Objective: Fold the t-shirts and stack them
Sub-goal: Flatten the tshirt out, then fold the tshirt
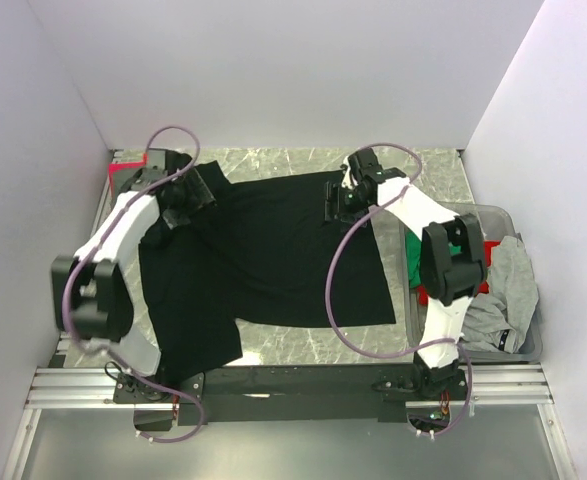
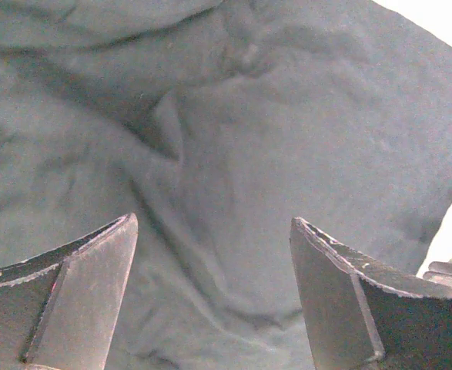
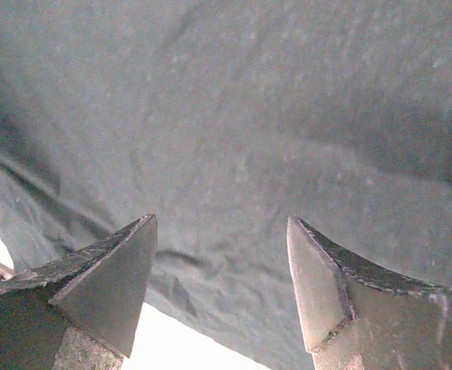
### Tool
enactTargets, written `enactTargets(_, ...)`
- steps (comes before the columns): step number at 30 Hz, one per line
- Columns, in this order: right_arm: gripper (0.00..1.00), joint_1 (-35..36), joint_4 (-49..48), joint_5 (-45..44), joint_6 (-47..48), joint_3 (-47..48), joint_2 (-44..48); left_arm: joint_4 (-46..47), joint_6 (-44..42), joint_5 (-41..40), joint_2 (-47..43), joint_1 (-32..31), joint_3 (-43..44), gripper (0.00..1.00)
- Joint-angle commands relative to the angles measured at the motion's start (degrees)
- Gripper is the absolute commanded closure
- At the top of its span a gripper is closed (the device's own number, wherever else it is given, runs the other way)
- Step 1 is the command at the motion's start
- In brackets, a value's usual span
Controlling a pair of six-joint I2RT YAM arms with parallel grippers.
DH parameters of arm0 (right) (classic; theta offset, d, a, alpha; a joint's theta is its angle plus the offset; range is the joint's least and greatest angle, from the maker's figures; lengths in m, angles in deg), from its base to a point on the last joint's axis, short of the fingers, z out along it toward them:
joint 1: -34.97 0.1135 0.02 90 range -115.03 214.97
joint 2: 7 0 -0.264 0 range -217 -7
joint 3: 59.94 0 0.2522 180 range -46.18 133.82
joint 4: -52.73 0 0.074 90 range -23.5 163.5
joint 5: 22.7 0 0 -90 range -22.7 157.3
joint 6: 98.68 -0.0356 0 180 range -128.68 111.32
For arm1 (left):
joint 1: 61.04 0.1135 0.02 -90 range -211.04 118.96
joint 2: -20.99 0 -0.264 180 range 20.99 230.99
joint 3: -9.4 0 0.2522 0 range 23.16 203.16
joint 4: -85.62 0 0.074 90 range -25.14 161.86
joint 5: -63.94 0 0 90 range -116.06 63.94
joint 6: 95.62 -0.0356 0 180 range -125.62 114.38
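Note:
A large black t-shirt lies spread across the marble table, its near left part hanging toward the front edge. My left gripper is open over the shirt's far left corner; the left wrist view shows wrinkled black cloth between and below the open jaws. My right gripper is open over the shirt's far right corner; the right wrist view shows the black cloth and its edge over the pale table. Grey, red and green shirts lie in the bin on the right.
A clear grey plastic bin stands at the table's right side, partly behind the right arm. White walls close in on the left, back and right. A red object sits at the far left corner. Purple cables loop off both arms.

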Motion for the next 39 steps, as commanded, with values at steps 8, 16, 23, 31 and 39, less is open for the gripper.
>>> enactTargets(8,0.26,0.61,-1.15,1.45,1.22,-8.18,5.66,-6.22,7.48,-2.81,-11.38,-0.04,-14.7,0.13)
enactTargets(16,0.26,0.52,-2.38,0.66,0.79,-12.22,5.05,-2.36,9.69,-5.45,-9.72,1.19,-24.02,0.12)
enactTargets(23,0.26,-0.53,-2.55,-1.09,0.35,-10.91,1.97,1.25,7.06,-6.15,-1.73,4.09,-22.53,0.12)
enactTargets(31,0.26,-3.61,-2.56,-3.02,-1.23,-8.01,-2.5,4.07,2.14,-5.45,5.4,4.88,-18.14,0.12)
enactTargets(39,0.26,-4.4,-0.19,-5.31,-2.38,-0.38,-8.83,3.55,-0.94,-4.65,14.35,4.88,-9.71,0.12)
